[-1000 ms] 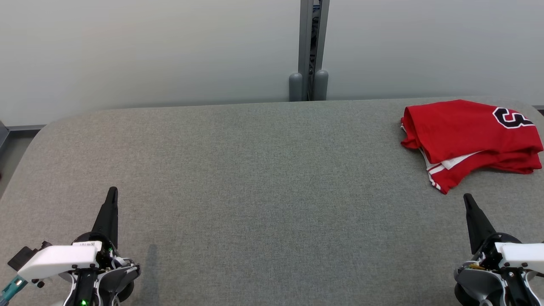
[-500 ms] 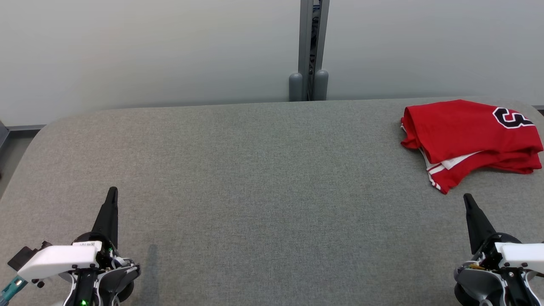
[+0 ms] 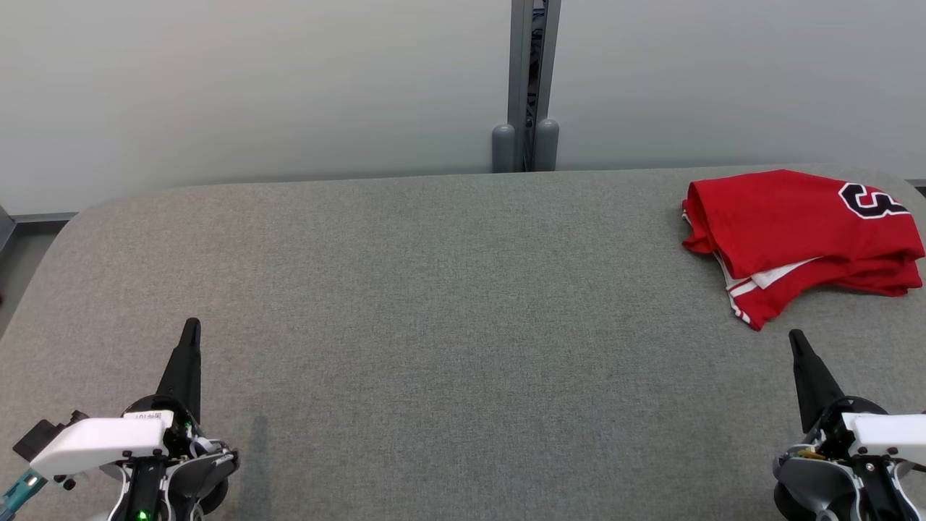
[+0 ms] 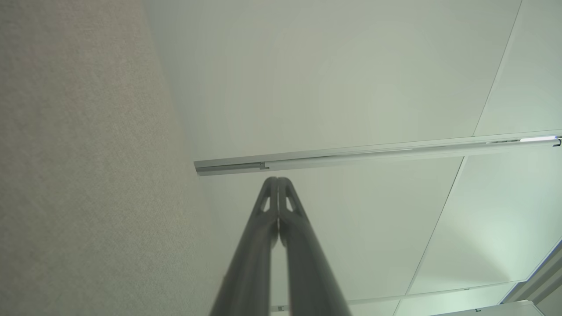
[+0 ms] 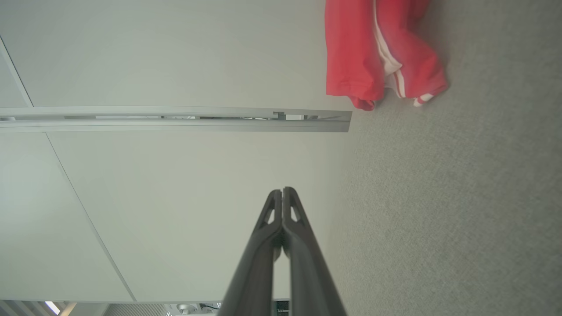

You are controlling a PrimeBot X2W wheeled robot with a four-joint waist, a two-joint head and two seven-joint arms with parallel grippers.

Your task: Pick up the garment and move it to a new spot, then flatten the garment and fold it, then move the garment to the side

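The garment (image 3: 796,235) is a red jersey with white stripes and a black-and-white number, lying folded at the far right of the grey table (image 3: 448,304). In the right wrist view the garment (image 5: 373,52) lies at the top, well ahead of the fingers. My right gripper (image 3: 796,339) rests at the lower right, shut and empty, its tip a short way in front of the garment's striped corner. My left gripper (image 3: 191,327) rests at the lower left, shut with nothing in it. Both wrist views show the fingers pressed together: left gripper (image 4: 277,180), right gripper (image 5: 282,190).
A pale wall (image 3: 253,87) runs behind the table, with a grey metal post (image 3: 534,79) at its middle. The table's far left corner is rounded, with a strip of floor (image 3: 18,253) beyond it.
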